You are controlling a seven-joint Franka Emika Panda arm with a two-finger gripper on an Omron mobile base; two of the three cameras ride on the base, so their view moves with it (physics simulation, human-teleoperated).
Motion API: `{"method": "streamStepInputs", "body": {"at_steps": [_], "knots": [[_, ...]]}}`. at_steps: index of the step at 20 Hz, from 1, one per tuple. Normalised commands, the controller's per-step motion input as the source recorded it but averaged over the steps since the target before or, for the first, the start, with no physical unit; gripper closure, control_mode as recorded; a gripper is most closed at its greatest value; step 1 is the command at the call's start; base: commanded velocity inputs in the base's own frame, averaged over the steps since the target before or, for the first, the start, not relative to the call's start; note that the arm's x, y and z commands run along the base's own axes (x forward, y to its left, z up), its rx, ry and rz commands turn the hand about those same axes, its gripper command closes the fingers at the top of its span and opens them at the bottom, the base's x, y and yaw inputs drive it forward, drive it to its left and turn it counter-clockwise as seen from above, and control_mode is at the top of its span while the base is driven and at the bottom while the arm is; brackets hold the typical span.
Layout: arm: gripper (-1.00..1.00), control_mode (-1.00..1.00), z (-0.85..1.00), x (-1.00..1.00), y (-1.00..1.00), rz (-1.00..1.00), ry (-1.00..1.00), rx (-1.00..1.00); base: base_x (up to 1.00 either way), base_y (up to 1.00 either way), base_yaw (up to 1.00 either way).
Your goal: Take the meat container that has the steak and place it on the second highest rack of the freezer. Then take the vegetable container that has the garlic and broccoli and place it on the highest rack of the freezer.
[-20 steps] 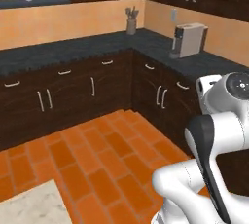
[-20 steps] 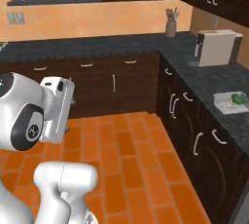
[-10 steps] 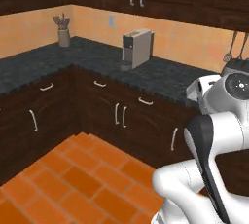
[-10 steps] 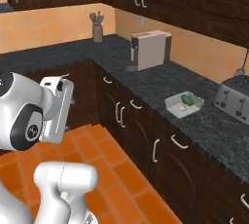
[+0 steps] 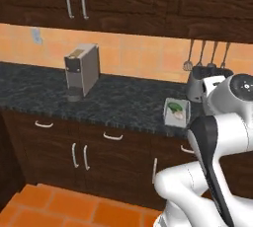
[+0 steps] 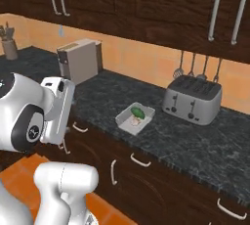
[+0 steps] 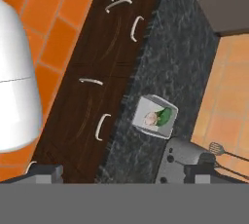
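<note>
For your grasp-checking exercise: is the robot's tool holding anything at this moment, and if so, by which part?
Nothing is held. The tool is open and hangs in front of the counter, apart from the vegetable container with the garlic and broccoli.

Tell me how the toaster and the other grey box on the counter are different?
The toaster is low, wide and rounded, while the coffee machine is tall, narrow and square-edged. The toaster is shiny silver with slots on top; the coffee machine is duller grey with a dark front. The toaster stands under the hanging utensils; the coffee machine stands on the other side of the small food container. Both sit on the dark counter against the orange wall.
</note>
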Motion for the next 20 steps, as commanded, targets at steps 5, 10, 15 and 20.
{"method": "streamStepInputs", "body": {"at_steps": [5, 10, 15, 20], "knots": [[-1.0, 1.0, 0.0, 0.0, 0.0, 0.0, 0.0, 0.0, 0.89, 0.59, -0.52], [-1.0, -1.0, -0.78, 0.32, -0.05, -0.54, 0.0, 0.05, 0.1, 0.05, -0.11], [-1.0, -1.0, -0.88, 0.32, -0.14, -0.47, 0.0, 0.1, 0.0, 0.0, 0.0], [-1.0, -1.0, -0.65, 0.3, -0.48, -0.03, 0.03, 0.14, 0.0, 0.0, 0.0]]}}
